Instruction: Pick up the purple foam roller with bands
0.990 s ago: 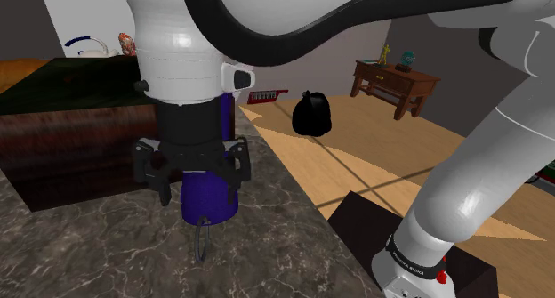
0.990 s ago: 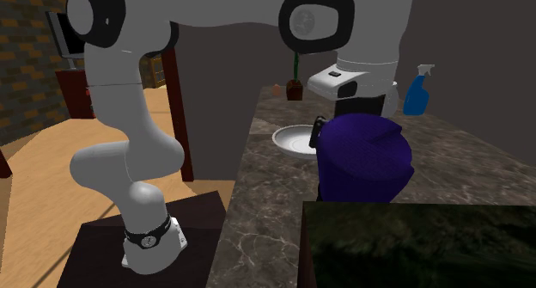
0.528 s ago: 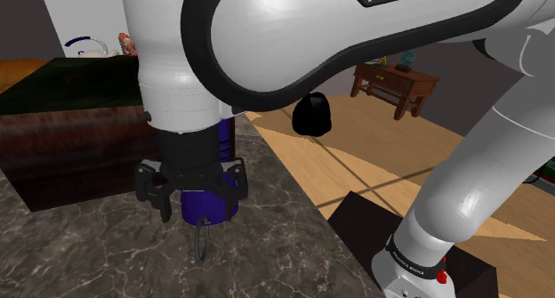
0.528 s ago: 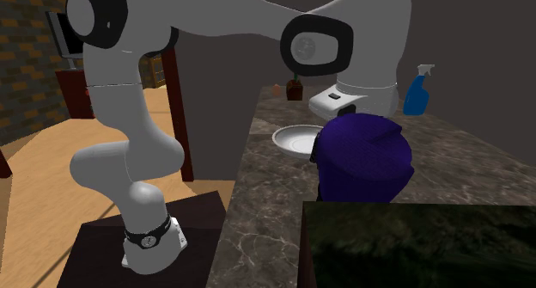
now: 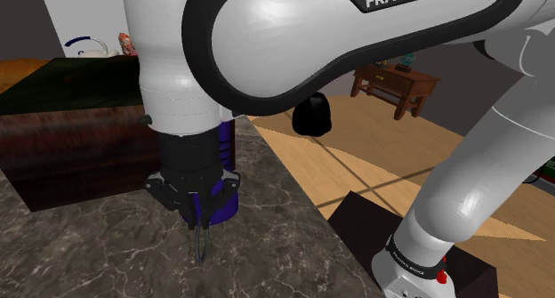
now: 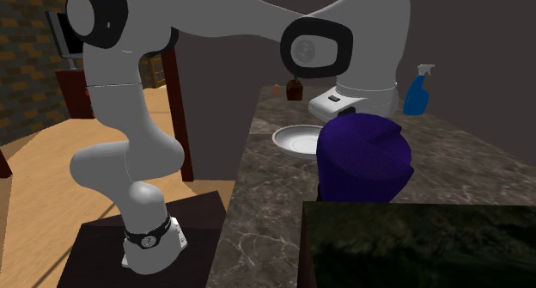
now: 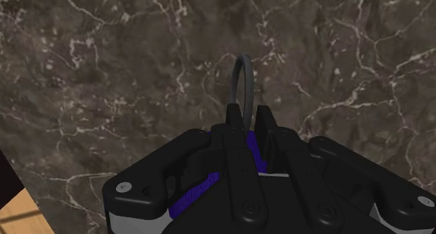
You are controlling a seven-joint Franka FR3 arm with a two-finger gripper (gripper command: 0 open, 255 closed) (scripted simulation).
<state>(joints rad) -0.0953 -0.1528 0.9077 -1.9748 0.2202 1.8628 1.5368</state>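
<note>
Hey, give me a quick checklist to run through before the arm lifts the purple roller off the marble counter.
Gripper shut on purple roller: no, purple sits behind the fingers, which have closed in at the grey loop.
Grip centred on roller: no.
Grey loop free of the fingers: cannot tell, it starts right at them.
White plate apart from roller: cannot tell, they overlap in the second exterior view.
Blue spray bottle out of the way: ok, it stands farther back.

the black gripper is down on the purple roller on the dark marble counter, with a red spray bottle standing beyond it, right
Not quite: the spray bottle is blue, not red, as the second exterior view shows. The rest holds: the black two-finger gripper is down on the purple cylindrical roller on the dark marble counter.
</note>
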